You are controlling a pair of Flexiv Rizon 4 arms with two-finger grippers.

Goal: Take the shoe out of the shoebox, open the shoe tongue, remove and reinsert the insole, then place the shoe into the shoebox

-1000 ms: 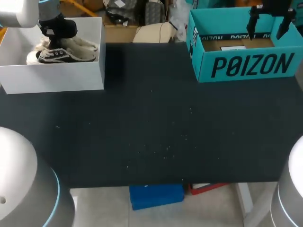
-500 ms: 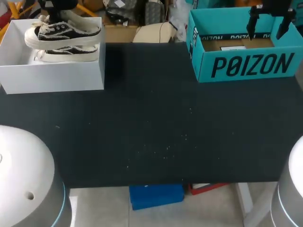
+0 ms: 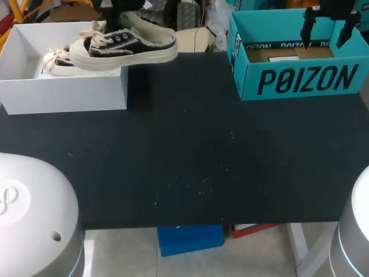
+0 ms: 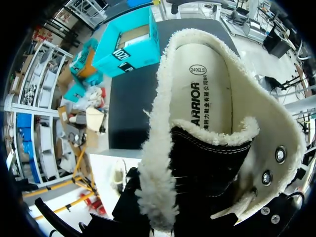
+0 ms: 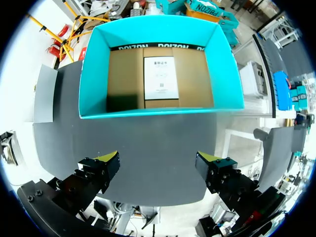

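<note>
Left tool [image 3: 118,11] had the shoe [image 3: 124,46] gripped from above at the opening. Its tips were buried in the lining, so I couldn't see the bite. The shoe hung in the air, level, toe toward the white box [image 3: 63,95], heel end out over the box's right wall and the bare desk [image 3: 184,156]. A second shoe [image 3: 55,60] lay in the white box, under the held shoe's toe.

Right tool [image 3: 327,29] was spread wide, holding nothing, parked above the teal box [image 3: 305,81]. From its wrist view the right tool [image 5: 158,163] sat just short of the box's near wall.

Step in hand, as I read it: lift-out is done, set-down on the desk is next. Advice:
- carry clear of the box wall before lowering, because the laces dangle and could snag the rim
- land it sole-flat mid-desk, where both arms can reach it
- keep it level, as a grip on soft lining may slip
- put the opening up so the tongue and insole are accessible

Shoe look: black canvas upper, cream laces, thick cream sole with a fuzzy edge. Cream fleece lining [image 4: 158,163] rolled over the collar. The pale insole [image 4: 207,89] was seated flat, printed, and partly visible from the left wrist. It had metal eyelets and looked soft and light.
</note>
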